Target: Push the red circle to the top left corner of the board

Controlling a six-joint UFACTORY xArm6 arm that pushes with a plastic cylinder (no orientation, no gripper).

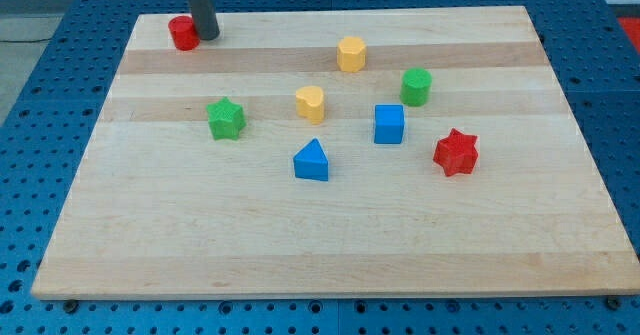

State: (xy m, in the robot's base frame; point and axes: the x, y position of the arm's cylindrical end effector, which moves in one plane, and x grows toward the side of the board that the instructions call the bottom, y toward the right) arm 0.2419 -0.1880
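The red circle (183, 33) sits near the top left corner of the wooden board (330, 245). My tip (207, 35) rests on the board just to the right of the red circle, touching or nearly touching it. The dark rod rises from there out of the view's top.
A yellow hexagon (351, 53) and a green circle (416, 86) lie at upper right. A yellow heart (310, 103), a green star (226, 118), a blue cube (389, 124), a blue triangle (312, 161) and a red star (456, 152) lie mid-board.
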